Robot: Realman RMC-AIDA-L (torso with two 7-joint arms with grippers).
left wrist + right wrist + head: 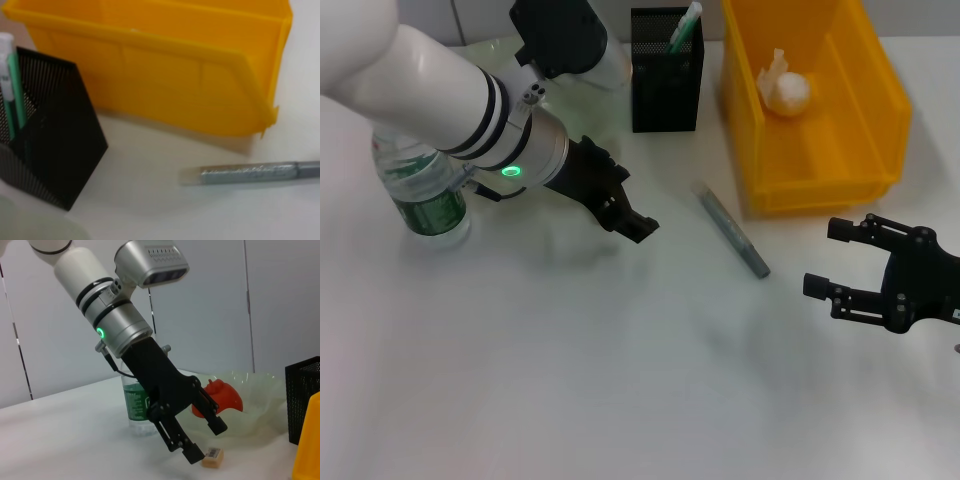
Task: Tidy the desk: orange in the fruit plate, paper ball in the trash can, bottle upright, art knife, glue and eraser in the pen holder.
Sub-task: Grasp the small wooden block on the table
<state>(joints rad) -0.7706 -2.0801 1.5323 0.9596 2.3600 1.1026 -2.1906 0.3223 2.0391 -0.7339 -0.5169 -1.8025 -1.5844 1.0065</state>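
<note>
your left gripper (625,210) hangs open and empty above the desk (570,380), with the eraser (213,458) lying on the surface just below its fingertips. the bottle (425,195) stands upright near the left edge, behind that arm. the art knife (731,229) lies flat mid-desk, just beside the yellow trash can (880,110) at the far edge, which holds the paper ball (785,90). the black pen holder (666,85) stands left of the can with the glue (684,27) in it. the orange (222,397) sits in the fruit plate (260,405). your right gripper (835,260) waits open near the right edge, holding nothing.
</note>
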